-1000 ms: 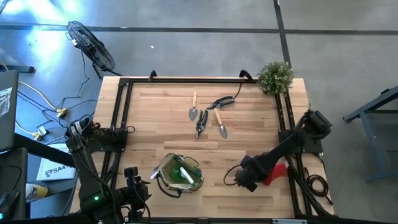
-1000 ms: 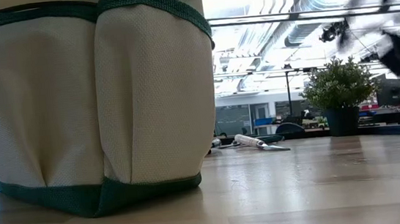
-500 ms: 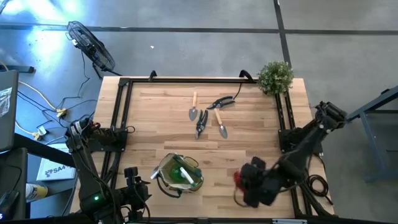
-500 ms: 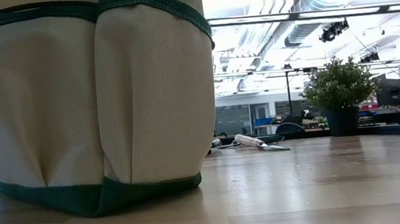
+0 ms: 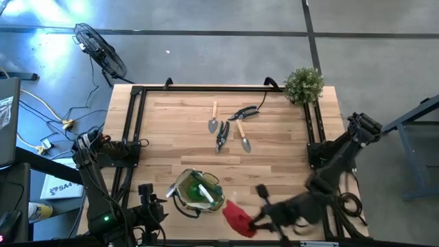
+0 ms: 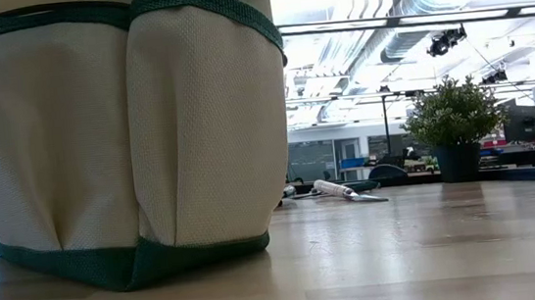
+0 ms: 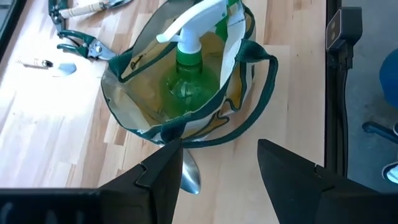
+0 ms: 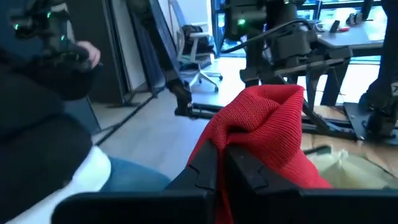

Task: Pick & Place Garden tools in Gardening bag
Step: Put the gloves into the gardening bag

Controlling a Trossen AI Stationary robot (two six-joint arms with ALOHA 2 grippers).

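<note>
Red knit piece (image 5: 237, 216) clamped in right gripper (image 5: 251, 222), just beside gardening bag (image 5: 198, 191)

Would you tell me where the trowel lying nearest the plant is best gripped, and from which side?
Grip the trowel across its pale wooden handle, coming straight down from above. It lies flat on the table, handle toward the far edge and blade toward the near one. The handle is narrow and straight; the blade looks wide and slippery. The green-handled pruners lie close alongside, so probably keep the fingers narrow.

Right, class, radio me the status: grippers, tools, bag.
Right gripper shut on red piece, beside gardening bag. Left gripper open, waiting. Nothing between.
</note>
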